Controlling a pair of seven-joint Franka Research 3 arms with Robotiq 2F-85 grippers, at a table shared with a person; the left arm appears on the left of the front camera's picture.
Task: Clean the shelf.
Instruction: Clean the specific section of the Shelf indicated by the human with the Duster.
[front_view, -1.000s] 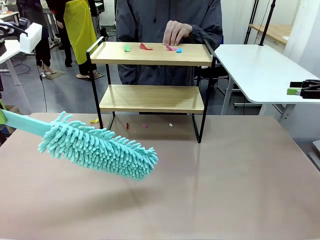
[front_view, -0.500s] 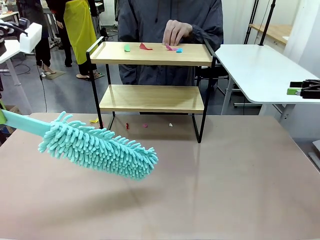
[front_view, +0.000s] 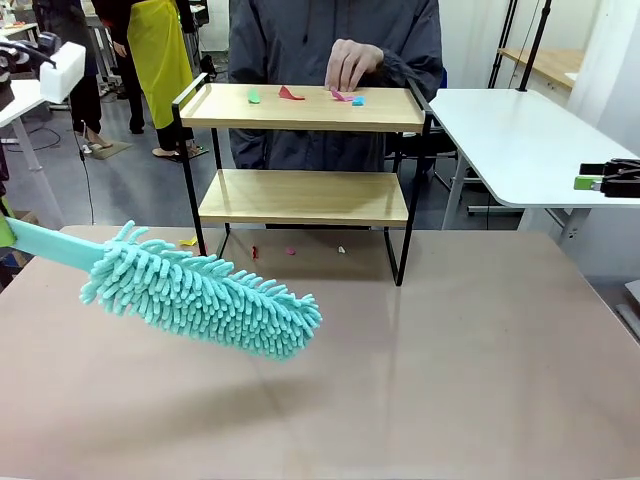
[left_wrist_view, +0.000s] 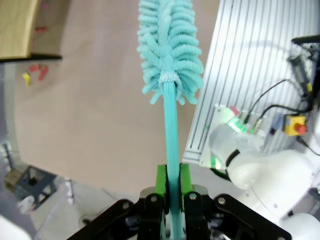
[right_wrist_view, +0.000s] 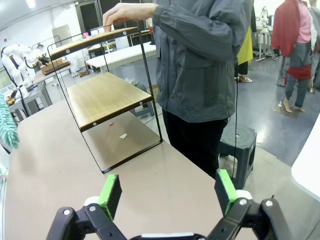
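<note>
Presently the shelf (front_view: 300, 195) stands far-centre on the table (front_view: 480, 350), with coloured scraps (front_view: 290, 93) unswept on its top board by the person's hand (front_view: 350, 65). The left gripper (left_wrist_view: 171, 182), clamped on the handle of the teal microfibre duster (front_view: 205, 300), holds it over the near left; the right gripper (right_wrist_view: 167, 191) has its fingers apart, empty. Next, seemingly: raise the duster head to that board, clear of the hand.

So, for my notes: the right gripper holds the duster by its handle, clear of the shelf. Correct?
Not the right: the left gripper holds the duster by its handle, clear of the shelf. The left wrist view shows its pads shut on the handle.
</note>
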